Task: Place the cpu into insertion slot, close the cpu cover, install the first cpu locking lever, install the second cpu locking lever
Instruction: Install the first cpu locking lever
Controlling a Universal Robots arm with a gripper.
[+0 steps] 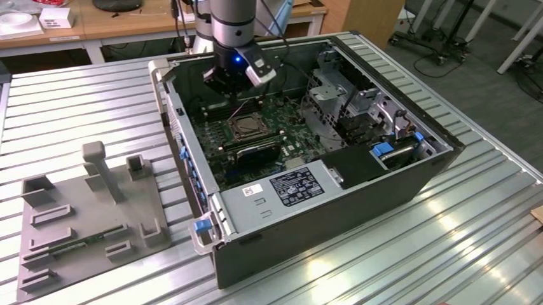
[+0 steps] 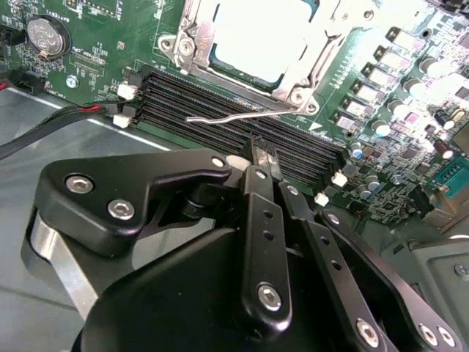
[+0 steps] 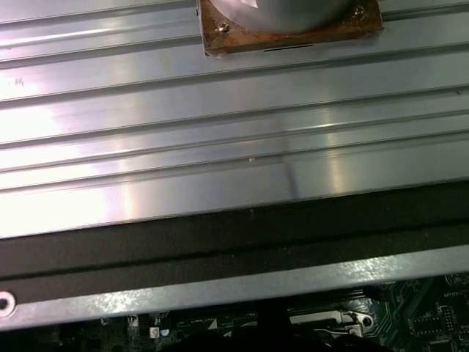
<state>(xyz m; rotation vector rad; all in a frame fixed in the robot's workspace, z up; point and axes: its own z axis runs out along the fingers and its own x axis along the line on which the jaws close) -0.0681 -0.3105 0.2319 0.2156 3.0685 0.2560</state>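
- Small pale silvery-beige square cpu [image 2: 256, 37] lies flat in the dark, silver-rimmed insertion slot [image 1: 246, 125]. The square silvery metal cpu cover [image 2: 242, 79] looks down over it.
- Thin silvery wire locking lever [image 2: 231, 116] is unlatched. Its long axis runs from the socket corner, at a slant over the long black memory slots [image 2: 176, 99], free end towards their white clips [image 2: 126, 92].
- Black gripper [image 2: 265, 155] is clenched on nothing, near the lever.
- Risk, as judged: the closed tips could slip off the springy wire and scrape the slots, and the cover could lift.

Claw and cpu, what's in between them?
In the second wrist view, a thin silvery lever and long black slots lie between the claw and the cpu.
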